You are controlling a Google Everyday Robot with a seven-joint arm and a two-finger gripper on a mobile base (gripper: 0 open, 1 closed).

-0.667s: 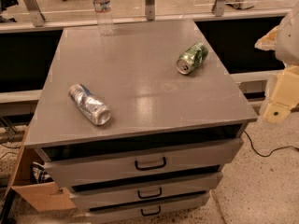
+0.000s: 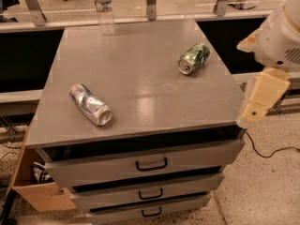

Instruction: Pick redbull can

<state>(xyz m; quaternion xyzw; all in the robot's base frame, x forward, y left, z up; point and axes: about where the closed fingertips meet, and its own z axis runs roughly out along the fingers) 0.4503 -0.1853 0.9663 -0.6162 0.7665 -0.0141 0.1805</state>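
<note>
Redbull can [image 2: 90,104] lies front-left on the cabinet [image 2: 140,55] (bottle [image 2: 104,8] behind, other can [image 2: 193,58] right); gripper [image 2: 255,108] beside its right edge.

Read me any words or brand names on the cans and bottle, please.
No text can be read.
The redbull can: silver with blue patches, lettering blurred.
The green can: print blurred.
The water bottle: label too small.
The claw, beside the cabinet's right front corner: no lettering seen.
</note>
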